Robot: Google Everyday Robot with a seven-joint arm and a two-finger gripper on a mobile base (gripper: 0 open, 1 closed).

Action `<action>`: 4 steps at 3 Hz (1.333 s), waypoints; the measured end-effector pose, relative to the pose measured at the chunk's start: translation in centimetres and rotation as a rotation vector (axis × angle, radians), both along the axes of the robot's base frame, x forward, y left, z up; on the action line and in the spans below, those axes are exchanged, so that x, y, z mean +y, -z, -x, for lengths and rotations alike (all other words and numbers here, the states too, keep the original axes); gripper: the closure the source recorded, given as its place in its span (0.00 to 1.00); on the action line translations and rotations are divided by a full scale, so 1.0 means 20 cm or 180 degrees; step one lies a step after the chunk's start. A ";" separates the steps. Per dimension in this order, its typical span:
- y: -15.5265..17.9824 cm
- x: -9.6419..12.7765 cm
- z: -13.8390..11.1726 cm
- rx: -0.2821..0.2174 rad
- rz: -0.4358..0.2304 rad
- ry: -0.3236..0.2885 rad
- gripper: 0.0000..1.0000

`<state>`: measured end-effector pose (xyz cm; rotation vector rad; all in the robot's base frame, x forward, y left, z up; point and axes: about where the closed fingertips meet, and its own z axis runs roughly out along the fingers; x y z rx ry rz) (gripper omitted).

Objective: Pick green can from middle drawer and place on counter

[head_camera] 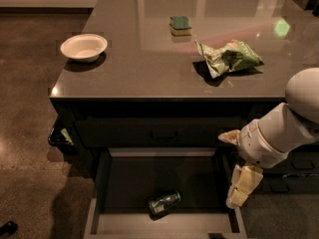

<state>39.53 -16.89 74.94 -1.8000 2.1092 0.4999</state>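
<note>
The green can (pixel 164 202) lies on its side on the dark floor of the open middle drawer (pixel 94 219), near the drawer's front centre. The counter (pixel 144 71) spreads above it, glossy grey-brown. My white arm comes in from the right, and the gripper (pixel 240 189) with pale yellow pads hangs pointing down over the drawer's right side, to the right of the can and apart from it. It holds nothing that I can see.
On the counter sit a white bowl (pixel 83 47) at the left, a green and yellow sponge (pixel 180 25) at the back and a crumpled green and white snack bag (pixel 230 58) at the right. A closed drawer front with a small handle (pixel 164 133) is above the open drawer.
</note>
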 end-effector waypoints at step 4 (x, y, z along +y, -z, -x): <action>0.54 0.15 0.01 0.0118 -0.0240 -0.0345 0.00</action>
